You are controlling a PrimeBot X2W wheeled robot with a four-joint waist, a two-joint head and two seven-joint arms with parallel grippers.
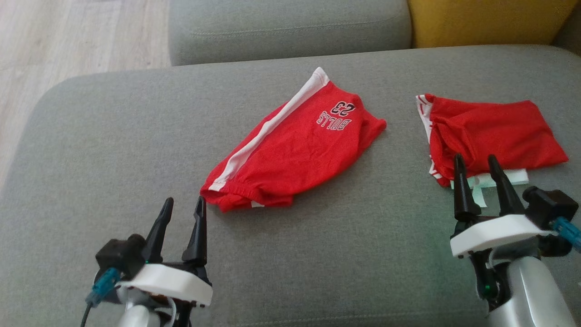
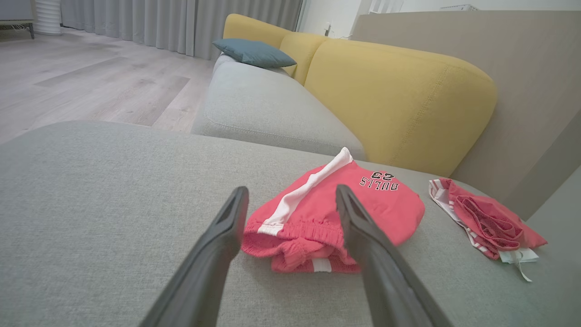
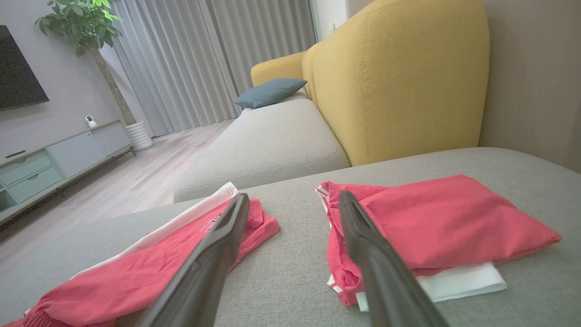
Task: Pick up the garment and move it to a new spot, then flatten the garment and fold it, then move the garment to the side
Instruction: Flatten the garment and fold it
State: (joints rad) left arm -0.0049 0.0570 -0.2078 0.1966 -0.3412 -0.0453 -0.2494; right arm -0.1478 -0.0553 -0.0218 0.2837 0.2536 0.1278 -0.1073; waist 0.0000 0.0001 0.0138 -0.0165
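The red shorts (image 1: pixel 295 145), printed "BULLS 23" with a white side stripe, lie folded in the middle of the head view on the grey sofa cushion (image 1: pixel 113 150), running from lower left to upper right with the waistband at the lower-left end. The left gripper (image 1: pixel 184 200) sits at the lower left, its two dark fingers spread wide and holding nothing; one fingertip is just beside the waistband corner, and contact cannot be told. In the left wrist view the same gripper (image 2: pixel 291 190) frames the gathered waistband of the shorts (image 2: pixel 386 204). At the right of the head view lies a second red garment (image 1: pixel 494 127), folded, with a white piece (image 1: pixel 513 177) showing under its lower edge. The right gripper (image 1: pixel 475 158) stands at the lower right, fingers apart and empty, tips over that garment's near edge. A yellow backrest (image 1: pixel 490 22) fills the upper right, and wooden floor (image 1: pixel 68 36) the upper left.
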